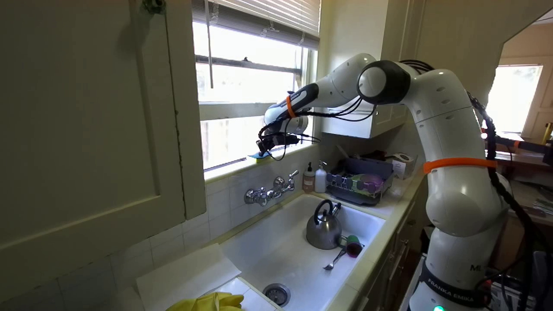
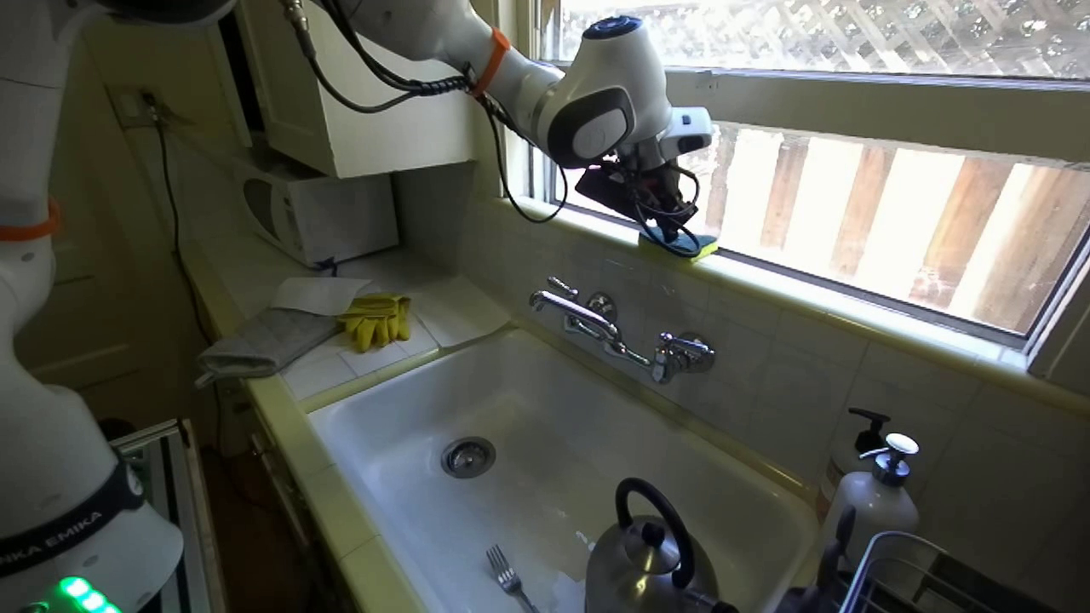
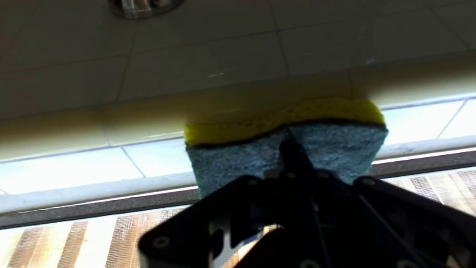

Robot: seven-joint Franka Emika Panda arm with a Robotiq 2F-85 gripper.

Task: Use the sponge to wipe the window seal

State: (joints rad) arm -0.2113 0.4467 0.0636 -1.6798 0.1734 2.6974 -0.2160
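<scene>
In an exterior view, the gripper (image 1: 262, 152) points down at the seal (image 1: 229, 169), its tip at the sponge (image 1: 258, 156), which lies on the seal. Below the seal are the tap (image 1: 270, 194) and the sink (image 1: 276, 250), with a kettle (image 1: 323, 232) and fork (image 1: 335, 261) inside.

In an exterior view, a microwave (image 2: 341, 217) and gloves (image 2: 375, 322) sit below the seal, past its far end.

In the wrist view, the fingers (image 3: 297, 156) are closed together against the sponge's blue face; whether they pinch any of it, I cannot tell. Its yellow edge reaches over the seal's rounded front.
</scene>
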